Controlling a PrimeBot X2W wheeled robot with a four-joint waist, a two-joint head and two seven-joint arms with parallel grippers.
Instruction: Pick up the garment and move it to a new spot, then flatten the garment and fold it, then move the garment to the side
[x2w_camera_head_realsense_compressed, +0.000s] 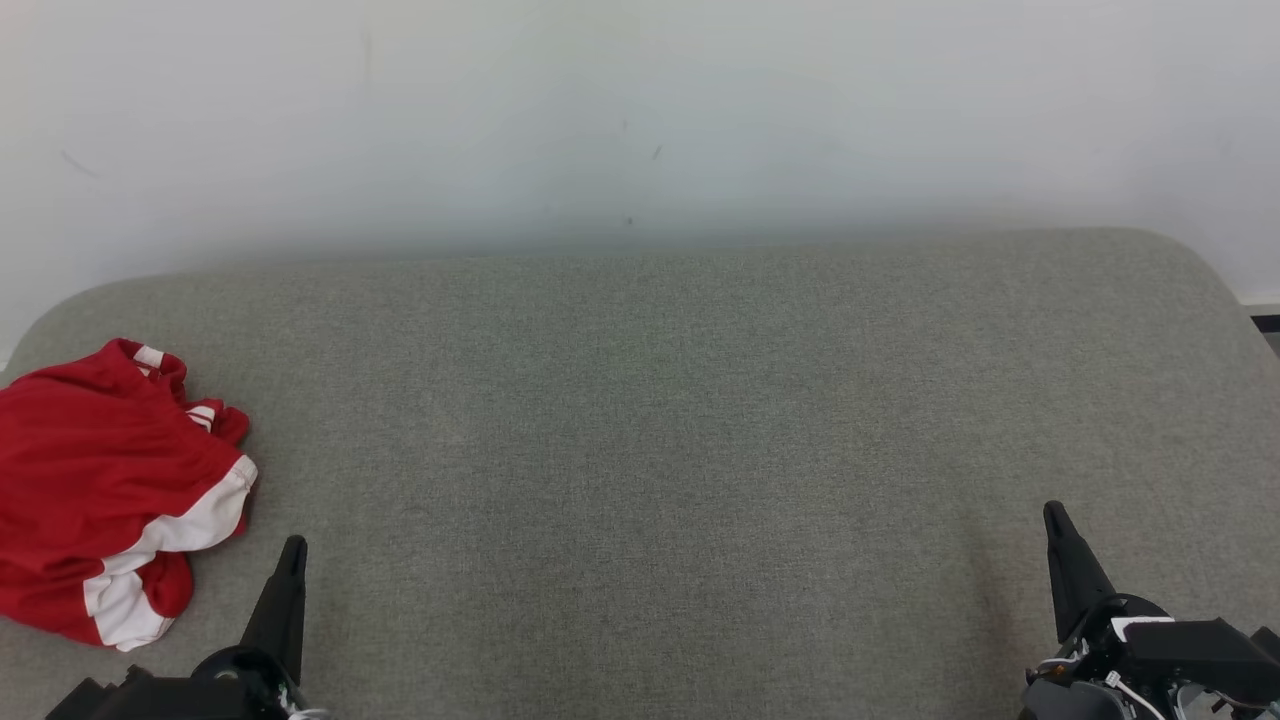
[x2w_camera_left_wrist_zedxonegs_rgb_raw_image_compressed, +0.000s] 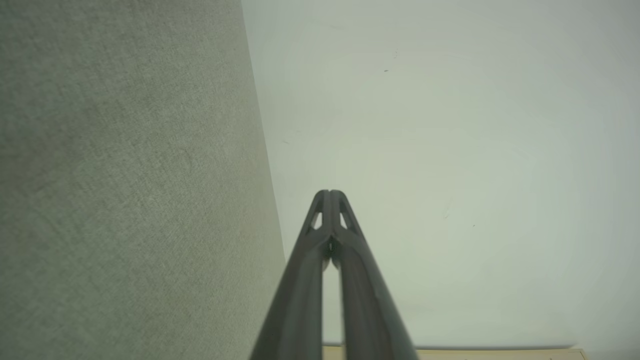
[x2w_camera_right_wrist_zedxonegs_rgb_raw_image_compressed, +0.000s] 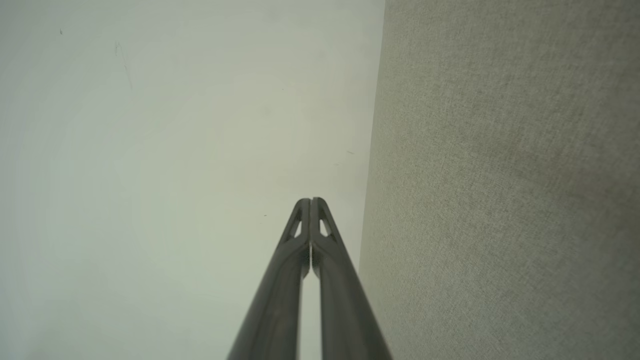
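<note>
1. The red garment (x2w_camera_head_realsense_compressed: 100, 480) with white trim lay crumpled at the left edge of the grey upholstered top (x2w_camera_head_realsense_compressed: 640, 450).
2. The left gripper (x2w_camera_head_realsense_compressed: 290, 570) and right gripper (x2w_camera_head_realsense_compressed: 1062, 545) were pressed closed, both empty.
3. It looked light, limp and likely slippery; I'd pinch a raised fold.

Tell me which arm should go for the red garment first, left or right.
Left, probably. The crumpled red garment lies at the left edge of the grey surface, close beside the left gripper, while the right gripper sits far across. Both are shut and empty, so it must open first.
</note>
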